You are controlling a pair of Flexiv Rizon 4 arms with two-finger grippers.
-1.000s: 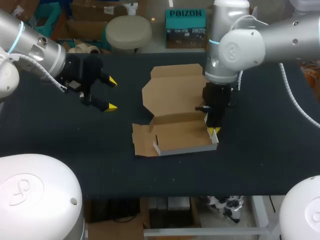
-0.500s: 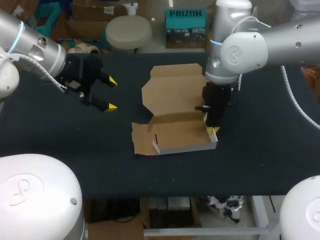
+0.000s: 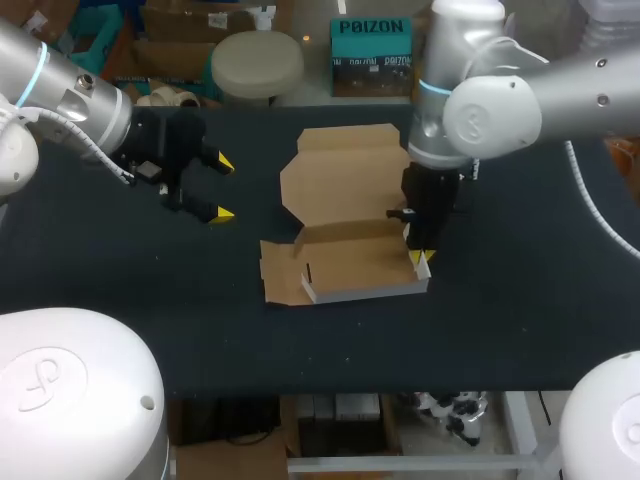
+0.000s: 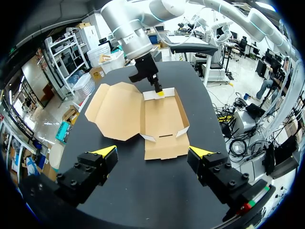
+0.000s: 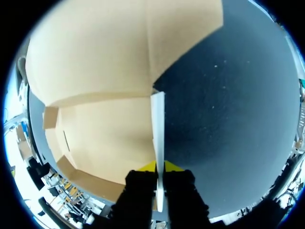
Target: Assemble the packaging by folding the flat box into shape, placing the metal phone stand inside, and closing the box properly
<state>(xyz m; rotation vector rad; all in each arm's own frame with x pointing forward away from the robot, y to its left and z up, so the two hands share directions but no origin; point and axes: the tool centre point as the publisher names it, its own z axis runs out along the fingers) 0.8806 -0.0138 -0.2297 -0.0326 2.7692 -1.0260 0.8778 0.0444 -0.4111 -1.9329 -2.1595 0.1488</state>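
Your right end effector (image 5: 159, 167) grips the box (image 3: 345, 190) by its upright side wall; your left end effector (image 3: 222, 188) hangs wide open, well apart from it, over the counter (image 3: 520, 300).

Brown cardboard box (image 3: 340, 225) sits centre of black table (image 3: 520, 300), lid (image 3: 345, 170) flat behind tray (image 3: 355, 272); right gripper (image 3: 421, 259) pinches tray's right side, left gripper (image 3: 222, 188) well apart leftward.

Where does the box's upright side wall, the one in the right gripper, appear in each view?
Head view: side wall at the tray's right end, under the right gripper.
Left wrist view: at the tray's far end, under the right gripper.
Right wrist view: the thin white edge pinched in the right gripper.
Shared landmark: the flat lid beside the tray.
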